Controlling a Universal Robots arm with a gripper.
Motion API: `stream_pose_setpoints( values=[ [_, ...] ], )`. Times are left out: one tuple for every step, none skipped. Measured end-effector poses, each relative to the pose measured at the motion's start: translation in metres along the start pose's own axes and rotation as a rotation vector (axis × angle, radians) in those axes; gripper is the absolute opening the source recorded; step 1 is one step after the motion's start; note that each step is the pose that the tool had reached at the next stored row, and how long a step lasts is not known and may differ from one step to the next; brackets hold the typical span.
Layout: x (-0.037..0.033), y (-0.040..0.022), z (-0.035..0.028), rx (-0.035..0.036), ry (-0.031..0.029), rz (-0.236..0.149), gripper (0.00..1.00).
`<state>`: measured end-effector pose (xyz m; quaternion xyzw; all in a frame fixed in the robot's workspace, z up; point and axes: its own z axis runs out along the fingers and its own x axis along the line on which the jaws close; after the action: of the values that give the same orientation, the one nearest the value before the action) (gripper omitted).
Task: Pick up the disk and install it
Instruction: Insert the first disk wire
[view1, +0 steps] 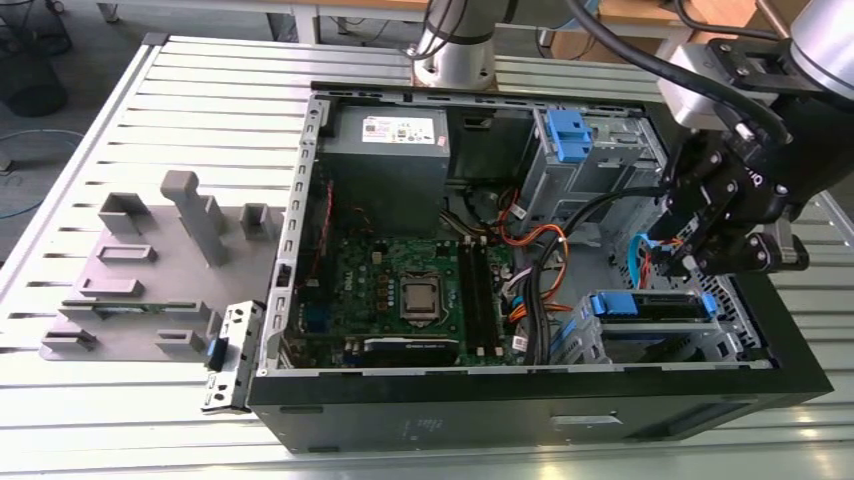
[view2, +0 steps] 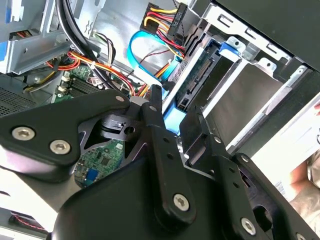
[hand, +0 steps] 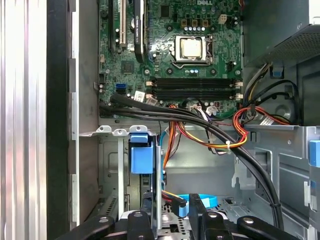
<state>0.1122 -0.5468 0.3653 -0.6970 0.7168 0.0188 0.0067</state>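
Gripper (view2: 174, 114): jaws apart near the end of the disk (view2: 240, 100).

The disk stands on edge in the mouth of the drive cage (view2: 250, 36), at 3 o'clock of the computer case (view1: 287, 300) in the exterior view. Judged mid-insertion; seating not confirmed.

The cable bundle (view1: 534, 265) lies just beside the cage, toward centre. The motherboard (view1: 400, 285) sits beyond, with the power supply (view1: 387, 150) at 11 o'clock.
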Motion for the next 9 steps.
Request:
stream_pose_setpoints(
  values=[
    [-0.0002,-0.0001,0.0005,0.0,0.0001,0.0,0.42],
    [-0.0003,-0.0003,0.0011,0.0,0.0003,0.0,0.42],
    [-0.0004,-0.0005,0.0018,-0.0001,0.0004,0.0,0.42],
    [-0.0004,-0.0007,0.0025,-0.0001,0.0003,0.0,0.42],
    [-0.0004,-0.001,0.0031,0.0,0.0003,0.0,0.42],
    [-0.0004,-0.0014,0.0035,0.0,0.0004,0.0,0.42],
    [-0.0004,-0.0019,0.004,0.0,0.0003,0.0,0.42],
    [-0.0004,-0.0025,0.0046,-0.0001,0.0002,0.0,0.42],
    [-0.0004,-0.0032,0.0051,0.0,0.0002,0.0,0.42]
  ],
)
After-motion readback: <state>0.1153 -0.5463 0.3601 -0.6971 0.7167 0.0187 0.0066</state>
